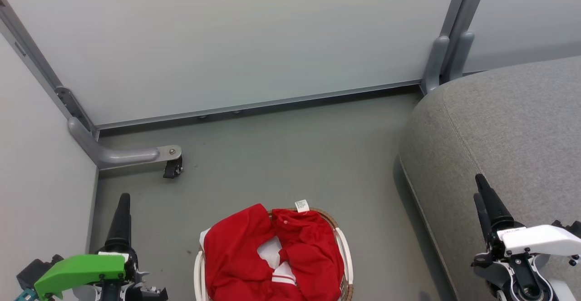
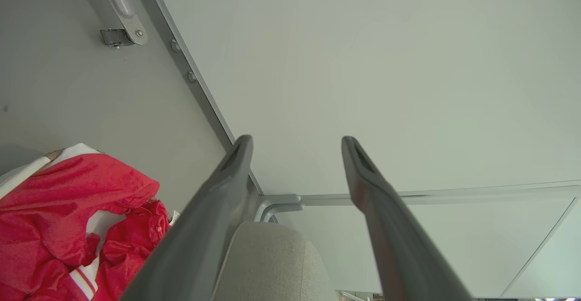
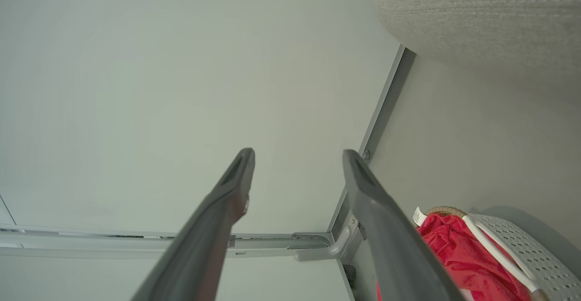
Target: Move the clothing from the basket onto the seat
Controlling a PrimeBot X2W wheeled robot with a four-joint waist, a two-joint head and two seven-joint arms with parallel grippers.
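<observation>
Standing spread wide and empty, the left gripper (image 2: 295, 141) and right gripper (image 3: 297, 153) flank the basket (image 1: 347, 252) holding the red clothing (image 1: 236, 246).

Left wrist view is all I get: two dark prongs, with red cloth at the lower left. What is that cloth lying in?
Observer: The clothing fills a basket. The right wrist view shows its white wall dotted with small holes.
Operator: Is there a second pincer somewhere?
Observer: Yes. The right pincer is open and holds nothing. In the head view it shows against the seat.
Operator: And what are my two prongs attached to?
Observer: They belong to the left pincer. In the head view it sits under a bright green cover, to the left of the basket.
</observation>
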